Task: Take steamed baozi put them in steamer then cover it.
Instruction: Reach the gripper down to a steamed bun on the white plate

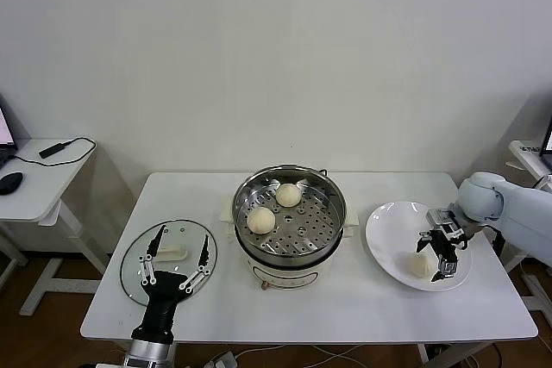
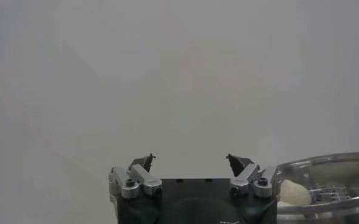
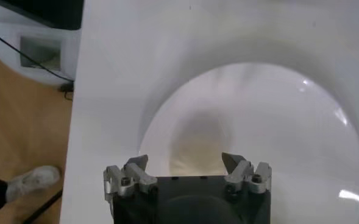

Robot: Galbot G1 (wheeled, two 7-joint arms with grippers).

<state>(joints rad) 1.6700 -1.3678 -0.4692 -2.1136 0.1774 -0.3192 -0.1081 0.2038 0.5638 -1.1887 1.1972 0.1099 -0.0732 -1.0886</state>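
Note:
The steamer stands mid-table with two baozi on its perforated tray, one at the back and one at the left. A third baozi lies on the white plate at the right. My right gripper is open just over it; in the right wrist view the baozi lies between and beyond the fingertips, untouched. The glass cover lies flat on the table at the left. My left gripper hangs open above it, also seen in the left wrist view. A fourth baozi is not in view.
The white table ends close behind the plate on the right. A side desk with a mouse and cable stands at the far left. Another desk edge is at the far right. Cables lie on the floor in front.

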